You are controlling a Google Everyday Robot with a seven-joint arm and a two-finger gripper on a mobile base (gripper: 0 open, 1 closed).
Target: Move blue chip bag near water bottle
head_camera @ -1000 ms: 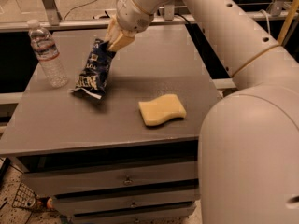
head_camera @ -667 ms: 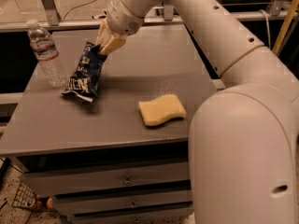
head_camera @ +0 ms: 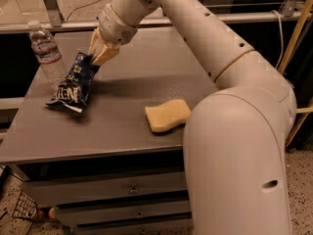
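The white arm (head_camera: pixel 234 131) is taking up the right side of the scene. Its thick lower part is rising at the near right. From there it is bending and reaching up and to the left across the table (head_camera: pixel 146 77), toward the far left part.

The table is grey and flat. Drawers (head_camera: pixel 132 190) are showing under its near edge.

The bottle (head_camera: pixel 45 50) is standing upright at the far left corner of the table. It is clear, with a white cap and a label band around it.

The bag (head_camera: pixel 72 84) is sitting just to the right of the bottle, on its near side. It is dark blue with white letters. It is leaning: its lower end is resting on the table, and its upper end is being held up toward the right. Its left edge is coming very close to the foot of the bottle, but I cannot tell if the two are touching.

The sponge (head_camera: pixel 167 115) is lying flat near the middle of the table, toward the near edge. It is pale yellow, and it is well apart from the bag and the bottle.

The gripper (head_camera: pixel 100 53) is hanging over the far left part of the table, just to the right of the bottle and above the bag. Its tan fingers (head_camera: pixel 106 54) are pointing down and to the left, and they are pinching the crumpled upper end of the bag between them.
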